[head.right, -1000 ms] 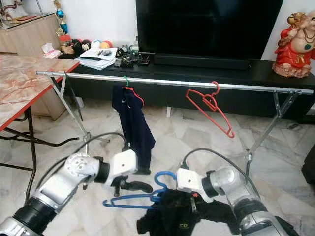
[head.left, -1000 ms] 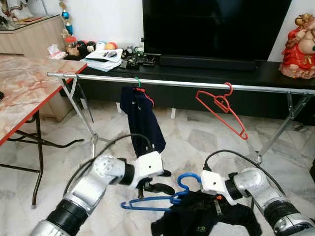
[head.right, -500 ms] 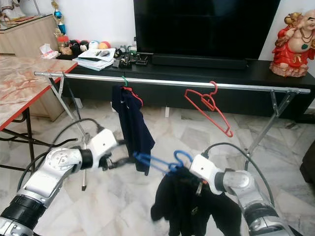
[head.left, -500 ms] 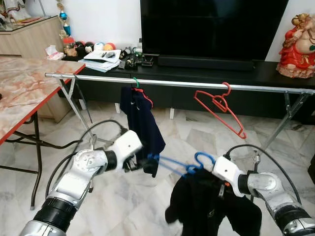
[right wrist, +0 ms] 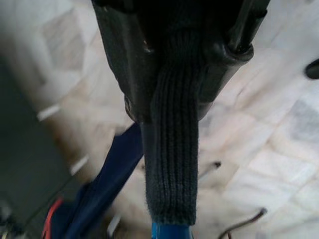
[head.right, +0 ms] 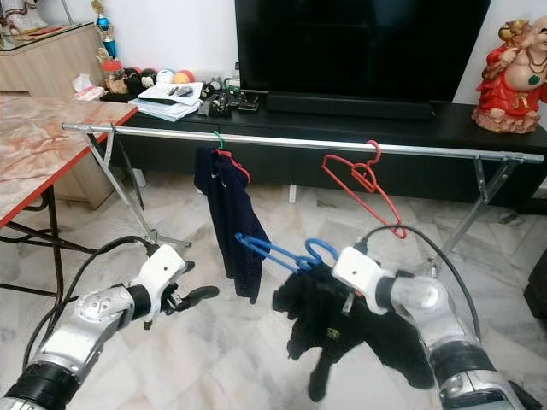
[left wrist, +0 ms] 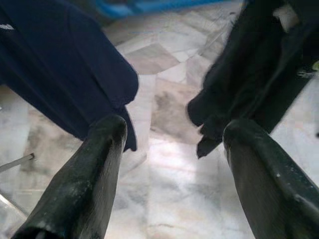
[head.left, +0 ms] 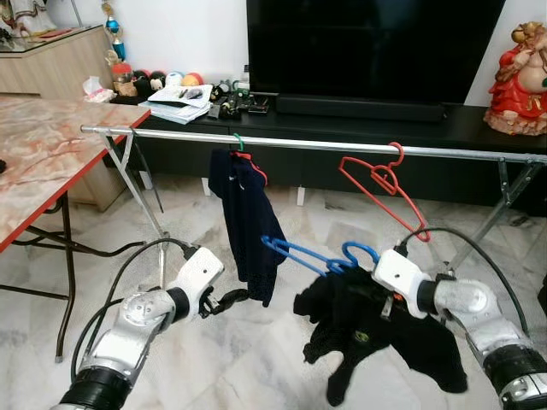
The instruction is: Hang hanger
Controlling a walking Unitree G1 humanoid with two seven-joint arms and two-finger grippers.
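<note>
A blue hanger point(head.left: 301, 254) carrying a black garment point(head.left: 376, 329) hangs in the air below the silver rail point(head.left: 316, 145), tilted with its free end up toward my left. My right gripper point(head.left: 366, 272) is shut on the hanger's right shoulder through the garment's ribbed collar point(right wrist: 172, 149). My left gripper point(head.left: 229, 299) is open and holds nothing, low and left of the hanger. Between its fingers point(left wrist: 94, 164) I see floor, with navy cloth point(left wrist: 60, 74) on one side and the black garment point(left wrist: 259, 74) on the other.
On the rail hang a navy garment point(head.left: 248, 213) on a green hook and a bare red hanger point(head.left: 385, 184). A marble-topped table point(head.left: 43, 154) stands to the left. Behind the rail are a black TV bench point(head.left: 359, 120) and a red figurine point(head.left: 521, 81).
The left gripper let go of the blue hanger's end and drew back down to the left. The right gripper lifted hanger and black garment from near the floor toward the rail.
</note>
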